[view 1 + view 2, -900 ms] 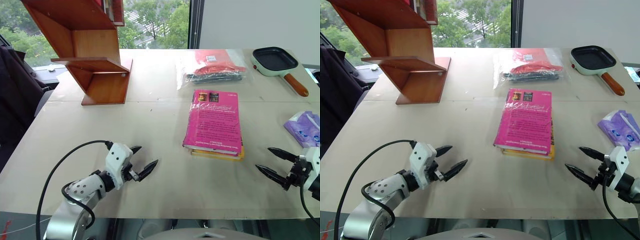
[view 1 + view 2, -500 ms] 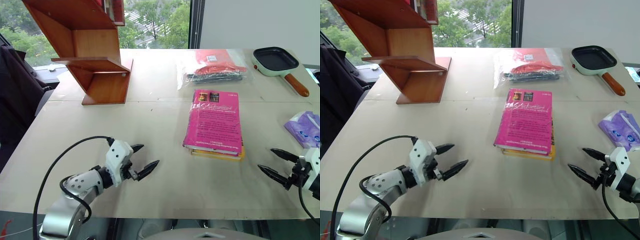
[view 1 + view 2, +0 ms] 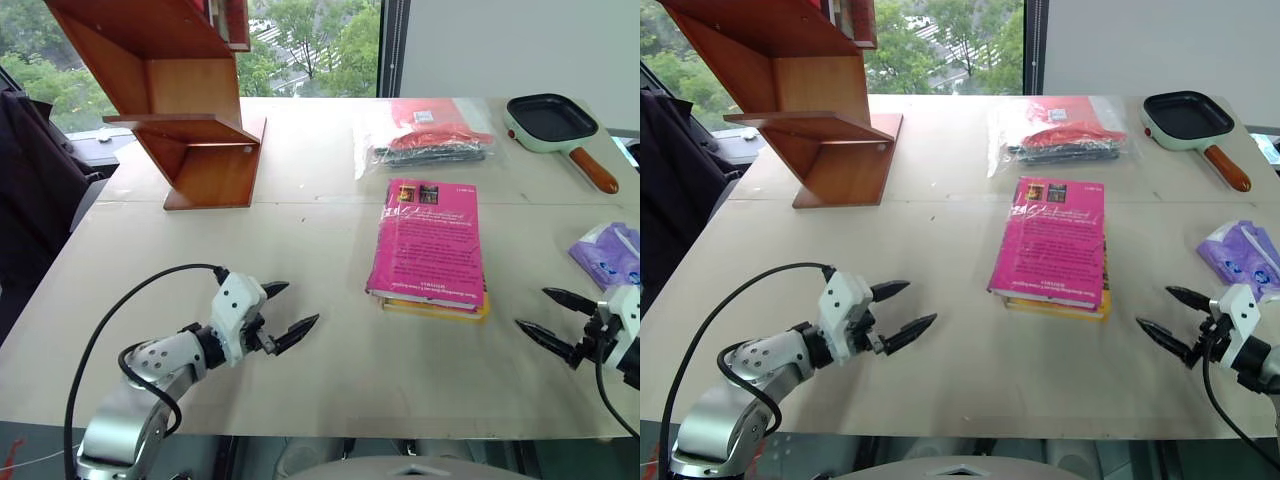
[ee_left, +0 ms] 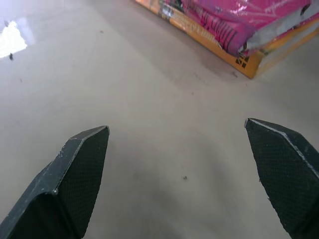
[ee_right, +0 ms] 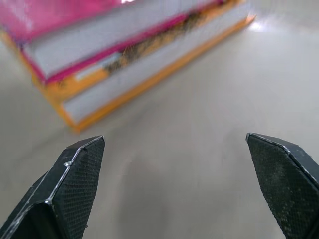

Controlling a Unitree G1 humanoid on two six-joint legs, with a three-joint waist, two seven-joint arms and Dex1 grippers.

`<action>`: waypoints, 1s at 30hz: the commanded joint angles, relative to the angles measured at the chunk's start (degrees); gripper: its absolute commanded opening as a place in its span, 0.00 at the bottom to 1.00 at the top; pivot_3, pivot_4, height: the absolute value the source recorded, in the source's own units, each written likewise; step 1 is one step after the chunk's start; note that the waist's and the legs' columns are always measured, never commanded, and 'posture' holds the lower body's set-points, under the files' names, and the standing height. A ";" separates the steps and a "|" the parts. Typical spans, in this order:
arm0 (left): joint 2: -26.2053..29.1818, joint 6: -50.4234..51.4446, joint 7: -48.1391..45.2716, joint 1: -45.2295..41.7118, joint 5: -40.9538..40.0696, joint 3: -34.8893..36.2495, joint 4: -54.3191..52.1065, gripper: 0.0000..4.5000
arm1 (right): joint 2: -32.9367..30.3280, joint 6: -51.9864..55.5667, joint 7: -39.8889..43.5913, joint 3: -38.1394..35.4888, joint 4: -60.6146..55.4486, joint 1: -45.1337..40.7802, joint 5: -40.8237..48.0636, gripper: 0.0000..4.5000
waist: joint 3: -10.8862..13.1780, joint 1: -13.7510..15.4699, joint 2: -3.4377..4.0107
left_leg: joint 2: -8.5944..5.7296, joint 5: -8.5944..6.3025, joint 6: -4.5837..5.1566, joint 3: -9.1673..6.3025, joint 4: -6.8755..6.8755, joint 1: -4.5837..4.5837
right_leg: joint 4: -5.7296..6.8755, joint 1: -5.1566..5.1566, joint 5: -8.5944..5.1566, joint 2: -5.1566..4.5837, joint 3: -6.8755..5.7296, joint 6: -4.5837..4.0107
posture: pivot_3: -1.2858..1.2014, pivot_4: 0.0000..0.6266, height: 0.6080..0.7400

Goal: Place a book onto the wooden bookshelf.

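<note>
Pincers (image 3: 285,308) (both agape) flanking book (image 3: 427,241)

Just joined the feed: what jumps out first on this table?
The pink book lies mid-table on top of a yellow book, with both open grippers low on either side: left gripper, right gripper. The wooden bookshelf stands at the far left corner.

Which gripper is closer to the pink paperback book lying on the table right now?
Right, narrowly. The right gripper hovers open just off the pink paperback book, past its near right corner. The left gripper hovers open farther off, toward its near left side.
</note>
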 commanded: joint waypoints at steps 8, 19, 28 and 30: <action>10.43 -1.49 -9.17 -13.74 -2.94 3.90 4.82 1.00 | -1.15 3.87 -2.91 6.29 0.60 -14.30 -1.72 0.01 | 0.07 0.00 -0.02 | 0.05 0.01 0.00 0.01 -0.12 -0.02 | -0.05 -0.09 0.01 0.06 0.01 -0.02 | 0.52 0.24 0.85; 11.19 -5.28 -13.59 -23.18 -1.39 1.63 15.68 1.00 | 2.41 -1.78 -4.47 14.96 19.12 -33.03 -10.68 0.01 | 0.17 -0.47 -0.08 | 0.09 0.18 0.24 0.04 -0.41 -0.27 | -0.35 -0.43 0.03 0.11 0.04 -0.04 | 0.52 0.24 0.85; 11.42 1.47 -18.28 -21.03 -12.03 5.25 11.31 1.00 | 5.70 0.62 -1.90 17.29 14.32 -34.34 -8.64 0.01 | 0.17 -2.53 -0.08 | 0.16 0.18 0.25 0.04 -0.59 -0.27 | -0.57 -0.43 0.04 0.19 0.10 -0.04 | 0.52 0.24 0.85; 11.64 3.54 -19.18 -20.74 -14.93 5.93 10.36 1.00 | 6.11 1.34 -1.80 17.78 13.09 -34.16 -8.58 0.01 | 0.17 -2.75 -0.08 | 0.17 0.19 0.24 0.04 -0.57 -0.26 | -0.46 -0.45 0.04 0.20 0.09 -0.04 | 0.52 0.24 0.85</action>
